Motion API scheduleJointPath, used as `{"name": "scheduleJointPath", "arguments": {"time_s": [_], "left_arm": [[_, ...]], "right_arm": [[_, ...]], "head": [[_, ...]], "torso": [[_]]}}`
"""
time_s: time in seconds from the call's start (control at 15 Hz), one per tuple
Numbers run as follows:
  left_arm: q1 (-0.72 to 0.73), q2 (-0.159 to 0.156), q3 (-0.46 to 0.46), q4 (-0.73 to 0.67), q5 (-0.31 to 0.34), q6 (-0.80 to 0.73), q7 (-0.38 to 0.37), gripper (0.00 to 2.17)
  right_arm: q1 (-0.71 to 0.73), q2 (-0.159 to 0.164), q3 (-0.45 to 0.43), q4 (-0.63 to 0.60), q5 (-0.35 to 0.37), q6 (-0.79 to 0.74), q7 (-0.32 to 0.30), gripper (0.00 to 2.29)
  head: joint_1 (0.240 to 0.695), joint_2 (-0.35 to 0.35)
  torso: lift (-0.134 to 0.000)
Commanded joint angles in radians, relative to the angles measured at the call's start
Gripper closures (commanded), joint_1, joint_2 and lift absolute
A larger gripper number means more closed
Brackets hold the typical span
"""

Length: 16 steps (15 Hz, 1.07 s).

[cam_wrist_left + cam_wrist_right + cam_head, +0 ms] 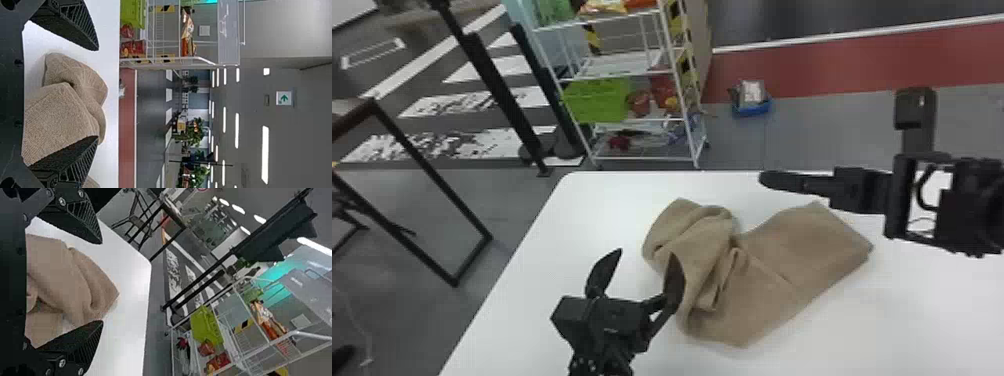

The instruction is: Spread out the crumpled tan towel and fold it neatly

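Closest up: my left gripper [646, 253], black, two flat angular fingers [74, 23], spread, nothing pinched. One fingertip overlaps the towel's bunched side in the head view; can't tell if it touches. Probably set there to catch a loose layer.

Biggest thing next, one smooth white table [582, 215] with rounded corners, flat, so presumably chosen for spreading cloth.

Behind it, one white wire shelf rack [652, 159] on the floor, looks like storage, no part in the job.

One crumpled tan woven towel [782, 245], on the table between my two grippers. Bunched toward my left, folded over itself with a raised ridge mid-way; flatter toward my right, one corner pointing out that way. Lies so both arms can reach it, I'd judge. Spreading comes first, no neat fold yet. Next move likely wants a single layer pinched at the bunch, then pulled outward; risk is grabbing several layers at once and dragging the whole heap.

My right gripper [766, 178], also black with two fingers, sits over the table's far right part, by the towel's flat end. Fingers apart, holding nothing, probably ready for the far edge. Grippers total two, fingers four.

Smaller stuff: one lime-green plastic bin [597, 100] on the rack, one small blue basket [754, 107] on the floor. Both background.
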Motion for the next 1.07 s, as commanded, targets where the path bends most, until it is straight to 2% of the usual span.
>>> {"name": "scheduleJointPath", "arguments": {"time_s": [0.0, 0.13, 0.27, 0.53, 0.73, 1.0], "left_arm": [[0.0, 0.001, -0.002, 0.003, 0.0, 0.0, 0.0, 0.08], [0.002, 0.001, -0.002, 0.002, 0.0, 0.0, 0.0, 0.08], [0.003, 0.001, -0.002, -0.001, 0.0, 0.006, 0.0, 0.08], [0.005, 0.002, -0.002, 0.0, 0.0, 0.009, 0.002, 0.08], [0.005, 0.002, -0.002, -0.003, 0.0, 0.009, 0.002, 0.08], [0.005, 0.002, -0.002, -0.003, 0.0, 0.012, 0.003, 0.08]], "right_arm": [[0.005, -0.017, -0.045, -0.069, 0.066, 0.193, -0.049, 0.19], [-0.003, -0.02, -0.056, -0.089, 0.126, 0.27, -0.092, 0.19], [-0.018, -0.022, -0.072, -0.087, 0.13, 0.313, -0.098, 0.19], [-0.05, -0.022, -0.077, -0.057, 0.157, 0.331, -0.116, 0.2], [-0.049, -0.016, -0.007, -0.05, 0.155, 0.328, -0.115, 0.21], [-0.067, 0.021, 0.081, -0.012, 0.163, 0.313, -0.115, 0.22]], "head": [[0.695, 0.333], [0.695, 0.305], [0.695, 0.271], [0.695, 0.25], [0.695, 0.245], [0.695, 0.293]], "torso": [[-0.122], [-0.122], [-0.122], [-0.122], [-0.122], [-0.122]]}}
